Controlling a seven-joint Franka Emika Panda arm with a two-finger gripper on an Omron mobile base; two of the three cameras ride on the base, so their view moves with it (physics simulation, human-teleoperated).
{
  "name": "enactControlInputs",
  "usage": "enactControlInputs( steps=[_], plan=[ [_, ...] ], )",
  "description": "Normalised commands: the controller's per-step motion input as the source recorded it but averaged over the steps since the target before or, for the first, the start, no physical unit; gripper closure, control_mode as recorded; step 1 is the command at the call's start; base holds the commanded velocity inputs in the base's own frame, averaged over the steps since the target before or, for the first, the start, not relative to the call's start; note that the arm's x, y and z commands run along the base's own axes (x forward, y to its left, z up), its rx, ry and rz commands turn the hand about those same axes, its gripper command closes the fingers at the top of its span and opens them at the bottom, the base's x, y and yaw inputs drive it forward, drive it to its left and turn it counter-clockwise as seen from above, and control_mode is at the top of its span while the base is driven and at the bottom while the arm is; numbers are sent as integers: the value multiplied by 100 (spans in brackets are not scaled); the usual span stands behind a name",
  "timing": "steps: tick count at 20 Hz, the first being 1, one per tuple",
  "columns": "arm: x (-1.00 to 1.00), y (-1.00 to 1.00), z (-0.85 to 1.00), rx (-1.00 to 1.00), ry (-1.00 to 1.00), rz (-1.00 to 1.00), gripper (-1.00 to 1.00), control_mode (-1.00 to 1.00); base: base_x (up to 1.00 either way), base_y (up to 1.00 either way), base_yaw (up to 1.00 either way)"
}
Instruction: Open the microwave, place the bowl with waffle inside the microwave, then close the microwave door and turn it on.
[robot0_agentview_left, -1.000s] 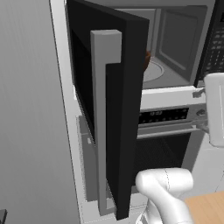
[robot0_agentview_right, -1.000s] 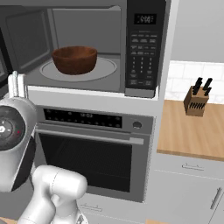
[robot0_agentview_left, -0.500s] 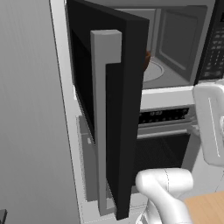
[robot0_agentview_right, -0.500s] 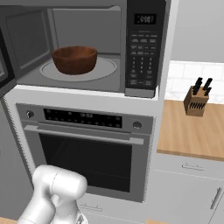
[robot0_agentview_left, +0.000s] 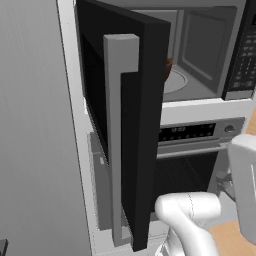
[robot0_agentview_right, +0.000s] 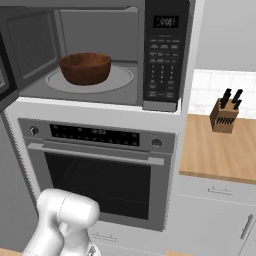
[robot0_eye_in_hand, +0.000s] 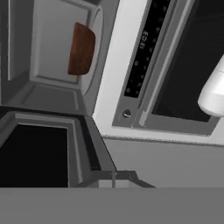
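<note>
Bowl is in, door wide open, end effector shut on nothing.

From the left, the microwave door (robot0_agentview_left: 125, 135) juts toward us, its grey handle (robot0_agentview_left: 117, 140) nearest; a careless sweep could clip the edge rather than push it. From the right, the bowl with waffle (robot0_agentview_right: 85, 68) sits on the turntable (robot0_agentview_right: 90, 80) inside the microwave (robot0_agentview_right: 100, 55), above the steel oven (robot0_agentview_right: 100, 175); a slammed door might jolt it. The hand view shows the bowl left of the oven's display; fingertips together, so a glancing push may slip.

Inside black built-in microwave (robot0_agentview_right: 165, 55): reddish-brown bowl (robot0_agentview_right: 85, 68) on round turntable (robot0_agentview_right: 120, 79). Below microwave: steel oven (robot0_agentview_right: 100, 175). Right of microwave: wooden knife block (robot0_agentview_right: 223, 116) on counter (robot0_agentview_right: 215, 150).
</note>
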Motion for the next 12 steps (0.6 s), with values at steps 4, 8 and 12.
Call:
enactControlInputs(
  steps=[4, 8, 12],
  plan=[
    [-55, 27, 0, -12, -9, -17, 100, -100, 0, 0, 0],
    [-59, 26, -5, -13, -9, -15, 100, -100, 0, 0, 0],
    [-34, 31, -2, -11, -10, -14, 100, -100, 0, 0, 0]
  ],
)
